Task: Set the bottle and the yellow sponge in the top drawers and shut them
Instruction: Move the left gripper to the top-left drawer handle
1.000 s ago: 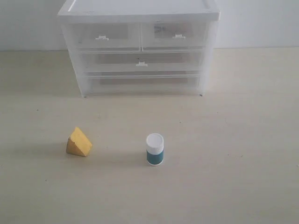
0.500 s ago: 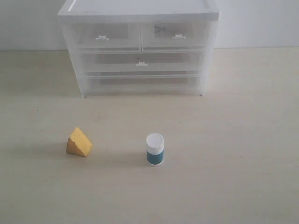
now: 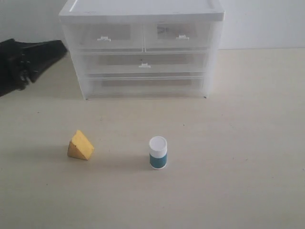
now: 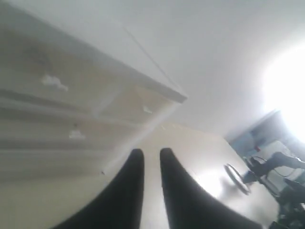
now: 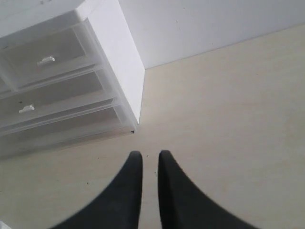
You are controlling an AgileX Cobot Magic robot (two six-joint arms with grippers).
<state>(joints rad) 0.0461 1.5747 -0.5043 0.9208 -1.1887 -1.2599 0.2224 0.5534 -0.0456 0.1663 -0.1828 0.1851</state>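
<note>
Standing upright on the near middle of the table (image 3: 248, 143), the bottle (image 3: 157, 152) shows a white cap over a dark teal band, with room all round for a grab. The yellow sponge (image 3: 80, 146), a wedge on a flat face, lies well to its left, which I judge suits my left arm. Both top drawers (image 3: 104, 36), far back, are shut and need opening first. My left gripper (image 4: 149, 155) hangs left of the cabinet (image 3: 143, 86), my right gripper (image 5: 148, 156) is out of the exterior view; each is nearly closed, holding nothing.
</note>
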